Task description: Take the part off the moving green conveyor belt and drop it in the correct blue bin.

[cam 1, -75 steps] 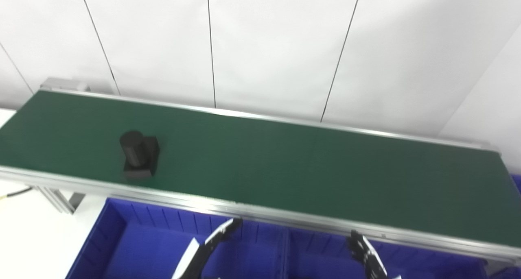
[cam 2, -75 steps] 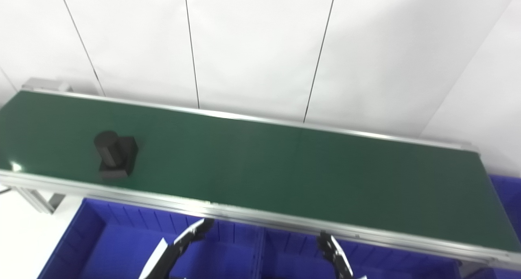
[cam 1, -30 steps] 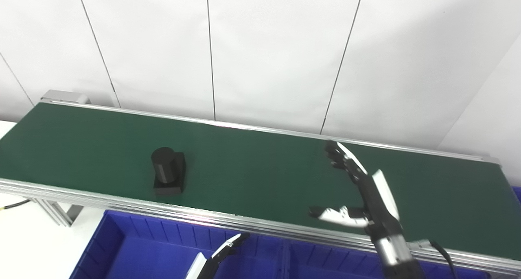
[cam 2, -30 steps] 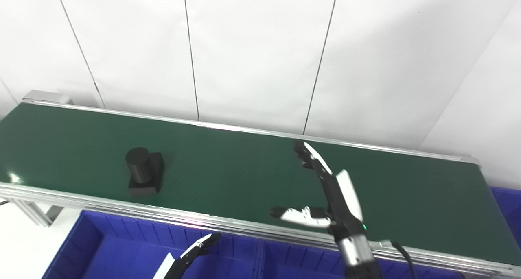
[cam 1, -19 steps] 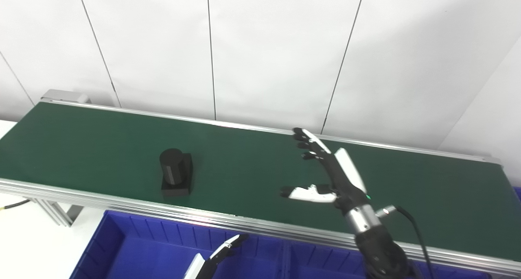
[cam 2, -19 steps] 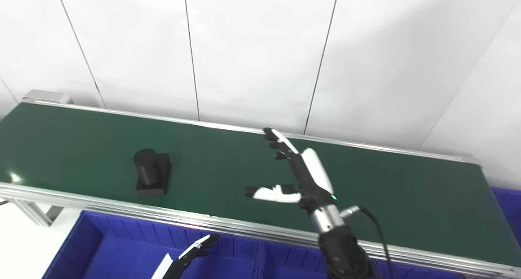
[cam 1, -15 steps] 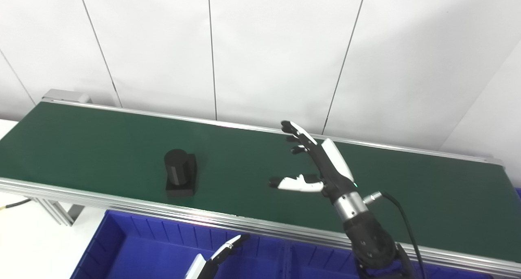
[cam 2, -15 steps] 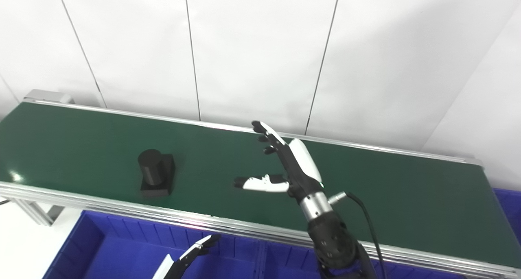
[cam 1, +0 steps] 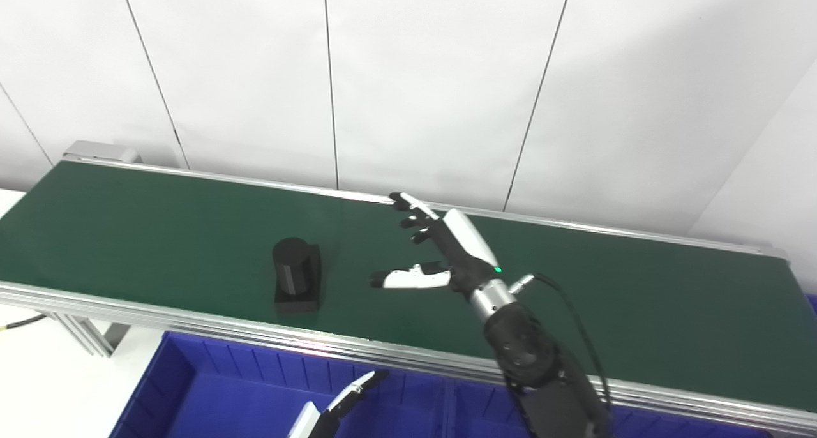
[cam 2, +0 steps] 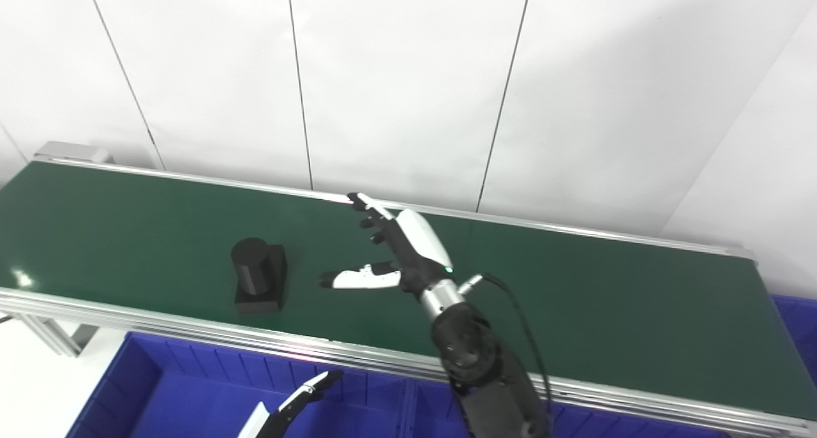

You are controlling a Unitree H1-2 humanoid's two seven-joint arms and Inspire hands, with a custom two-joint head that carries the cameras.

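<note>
We see the black part (cam 1: 295, 283) upright on the green belt (cam 1: 159, 234), near its front edge, just beyond our right hand (cam 1: 440, 253) thumb tip, not touching. Right fingers (cam 1: 408, 207) spread apart, holding nothing. Left hand (cam 1: 338, 403) low over the blue bin (cam 1: 210, 387); fingers mostly hidden, state unclear.

A black part (cam 1: 295, 283), an upright cylinder on a square base, is seen on the green conveyor belt (cam 1: 159, 234), left of the open right hand (cam 1: 440, 253), not touched. The blue bin (cam 1: 223, 400) is placed nearer, below.
</note>
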